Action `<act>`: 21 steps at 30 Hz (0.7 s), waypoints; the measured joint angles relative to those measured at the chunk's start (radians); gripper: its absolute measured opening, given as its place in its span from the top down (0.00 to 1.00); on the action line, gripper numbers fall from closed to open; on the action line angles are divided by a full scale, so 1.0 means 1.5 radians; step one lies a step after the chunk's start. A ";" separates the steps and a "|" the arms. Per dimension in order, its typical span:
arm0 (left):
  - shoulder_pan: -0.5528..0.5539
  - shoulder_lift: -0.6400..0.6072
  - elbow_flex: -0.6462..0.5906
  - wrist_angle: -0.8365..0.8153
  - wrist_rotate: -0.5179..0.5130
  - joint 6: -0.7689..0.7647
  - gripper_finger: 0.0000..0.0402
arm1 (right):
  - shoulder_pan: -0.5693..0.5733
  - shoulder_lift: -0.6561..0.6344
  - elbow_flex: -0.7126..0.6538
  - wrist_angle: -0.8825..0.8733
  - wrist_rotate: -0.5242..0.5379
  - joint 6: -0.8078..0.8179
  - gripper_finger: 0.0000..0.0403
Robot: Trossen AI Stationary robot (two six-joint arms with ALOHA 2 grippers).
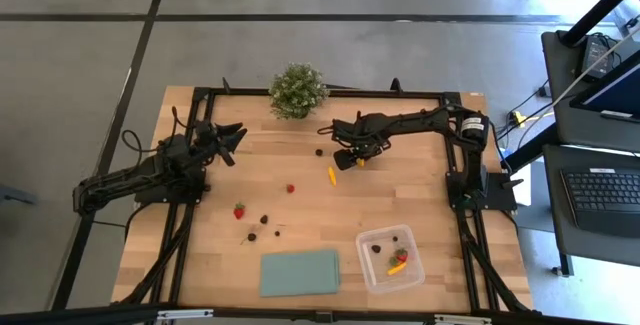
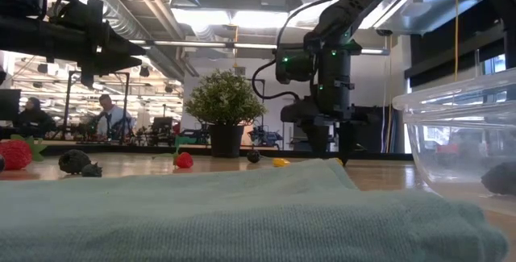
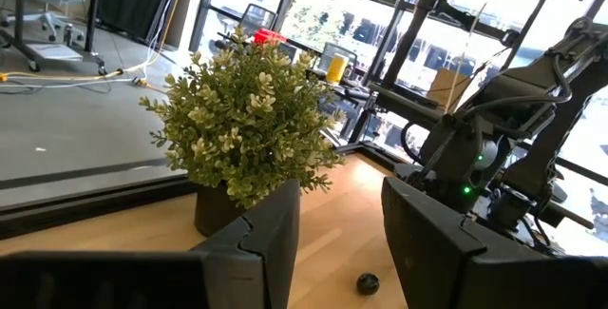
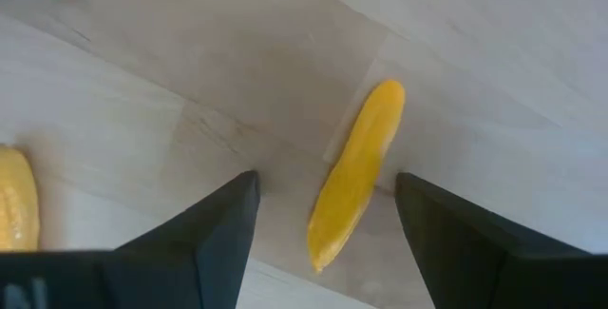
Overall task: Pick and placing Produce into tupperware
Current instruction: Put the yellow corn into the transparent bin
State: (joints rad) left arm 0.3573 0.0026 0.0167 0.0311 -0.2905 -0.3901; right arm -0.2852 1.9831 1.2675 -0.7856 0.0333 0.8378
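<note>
We see the right gripper (image 1: 347, 159) low over the middle of the table (image 1: 430, 200), its fingers (image 4: 204, 238) spread open on either side of a yellow piece (image 4: 356, 171) that lies flat on the wood between them, not gripped. In the right wrist view a second yellow piece (image 4: 16, 200) shows at the edge, just beside. From above, a yellow piece (image 1: 332, 175) lies just to the near left of that gripper, and a dark berry (image 1: 319, 151) sits to its left. The left gripper (image 1: 232, 137) waits at the left side of the table, fingers (image 3: 271, 242) parted and holding nothing, pointed toward the plant (image 1: 297, 89) at the far edge. More produce lies loose toward the near left: a strawberry (image 1: 239, 210), a smaller red one (image 1: 290, 188) and a cluster of dark berries (image 1: 264, 227). The tupperware (image 1: 375, 271) stands near the right corner with a few pieces inside, and the green sheet (image 1: 299, 271) lies to its left.
</note>
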 joint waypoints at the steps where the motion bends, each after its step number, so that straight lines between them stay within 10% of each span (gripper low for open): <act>1: 0.000 0.000 0.000 0.000 0.000 0.000 0.64 | 0.000 0.000 0.000 0.000 -0.001 0.005 0.37; 10: 0.000 0.000 0.000 0.000 0.000 0.000 0.64 | 0.000 0.001 0.000 0.001 -0.006 0.012 0.41; 21: 0.000 0.000 0.000 0.000 0.000 0.000 0.64 | 0.000 0.001 0.001 0.003 -0.007 -0.023 0.71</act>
State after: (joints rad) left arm 0.3573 0.0029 0.0170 0.0311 -0.2905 -0.3901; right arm -0.2852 1.9839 1.2682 -0.7818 0.0223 0.8037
